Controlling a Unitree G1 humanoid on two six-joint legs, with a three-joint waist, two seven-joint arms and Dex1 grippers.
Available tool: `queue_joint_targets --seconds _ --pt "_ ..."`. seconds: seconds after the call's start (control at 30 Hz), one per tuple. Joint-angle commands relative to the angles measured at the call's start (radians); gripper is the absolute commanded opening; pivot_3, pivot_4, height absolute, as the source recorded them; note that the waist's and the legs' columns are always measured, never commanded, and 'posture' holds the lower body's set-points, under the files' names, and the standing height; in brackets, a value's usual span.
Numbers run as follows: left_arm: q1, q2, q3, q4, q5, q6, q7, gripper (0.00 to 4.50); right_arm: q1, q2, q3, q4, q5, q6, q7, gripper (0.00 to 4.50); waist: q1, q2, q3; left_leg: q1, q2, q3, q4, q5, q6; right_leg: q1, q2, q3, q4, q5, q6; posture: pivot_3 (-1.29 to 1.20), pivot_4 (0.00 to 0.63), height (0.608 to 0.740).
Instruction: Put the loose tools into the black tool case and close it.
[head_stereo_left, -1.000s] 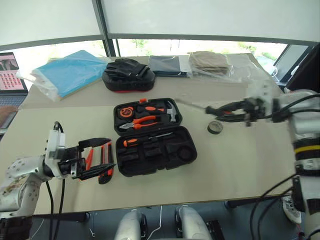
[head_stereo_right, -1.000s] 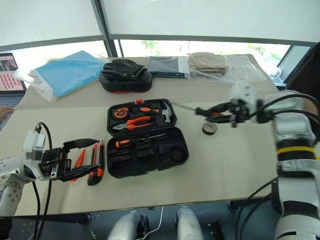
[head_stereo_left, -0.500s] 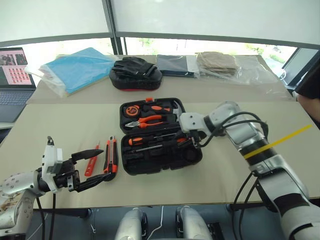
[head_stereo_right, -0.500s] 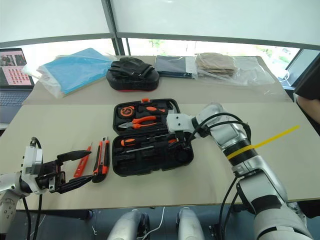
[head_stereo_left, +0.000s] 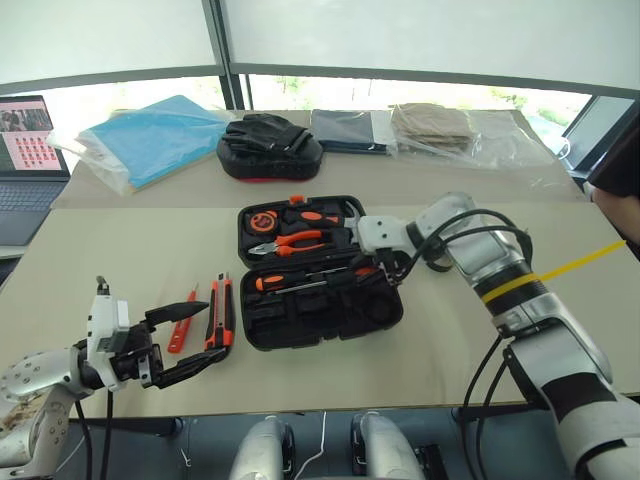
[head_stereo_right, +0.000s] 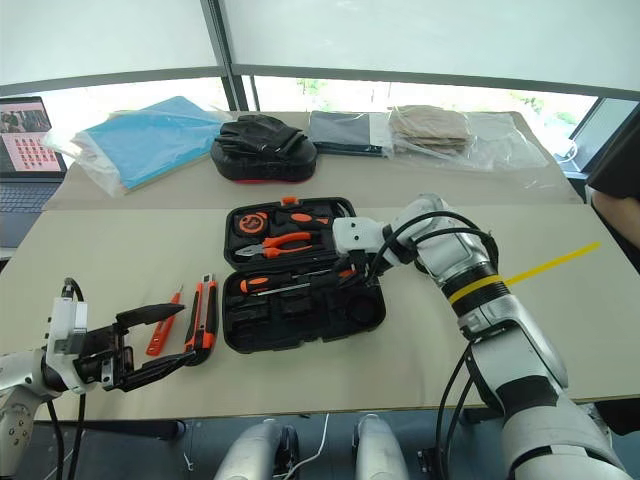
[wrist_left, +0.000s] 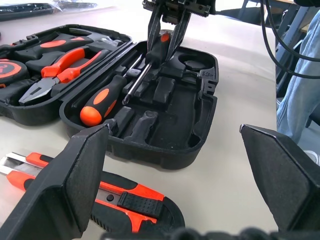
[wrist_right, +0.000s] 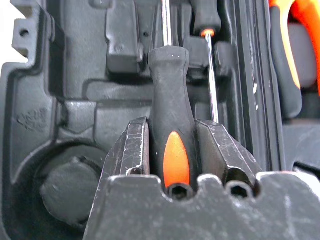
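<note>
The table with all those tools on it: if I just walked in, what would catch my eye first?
Probably the open black tool case mid-table, with orange pliers in its far half. The right gripper is over its near half, shut on a screwdriver, beside another one already lying there. On the table left of the case lie an orange utility knife and a thin tester pen, with the open left gripper by them.

Beige tabletop (head_stereo_left: 120, 240), seam running across far part. Windows (head_stereo_left: 420, 40) behind far edge, white blinds drawn, dark mullion (head_stereo_left: 222, 50), daylight and greenery in gap below. Laptop (head_stereo_left: 25, 150) beyond left edge. Grey floor (head_stereo_left: 470, 440) beneath near edge.
</note>
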Motion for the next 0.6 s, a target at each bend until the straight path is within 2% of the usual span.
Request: queue_joint_targets --seconds 0.03,0.4,0.47,0.6 --pt "0.003 -0.002 0.016 -0.031 -0.015 -0.019 0.002 4.5 -0.023 0.007 -0.016 0.035 -0.011 -0.032 -0.008 1.04 0.0 0.0 0.0 0.0 0.0 0.0 0.0 0.0 0.0 0.0 0.0 0.0 0.0 0.0 0.0 0.0 0.15 0.74" --pt "0.001 -0.001 0.015 -0.03 -0.011 -0.022 0.004 4.5 -0.05 0.038 -0.012 0.138 -0.036 -0.078 -0.002 1.04 -0.001 0.0 0.0 0.001 0.0 0.0 -0.001 0.0 0.0 0.001 0.0 0.0 0.0 0.0 0.0 0.0 0.15 0.74" --pt "0.002 -0.002 0.016 -0.032 -0.011 -0.022 0.007 4.5 -0.053 0.031 -0.014 0.134 -0.032 -0.09 0.025 2.04 0.0 0.0 0.0 0.001 0.0 0.0 -0.001 0.0 0.0 0.001 0.0 0.0 0.0 0.0 0.0 0.0 0.15 0.74" --pt "0.005 -0.002 0.022 -0.029 -0.011 -0.021 0.011 4.5 -0.084 0.022 -0.043 0.119 0.002 -0.123 0.061 3.26 -0.002 0.0 0.0 0.001 0.0 0.0 -0.001 0.0 0.0 0.001 0.0 0.0 0.0 0.0 0.0 0.0 0.15 0.74"
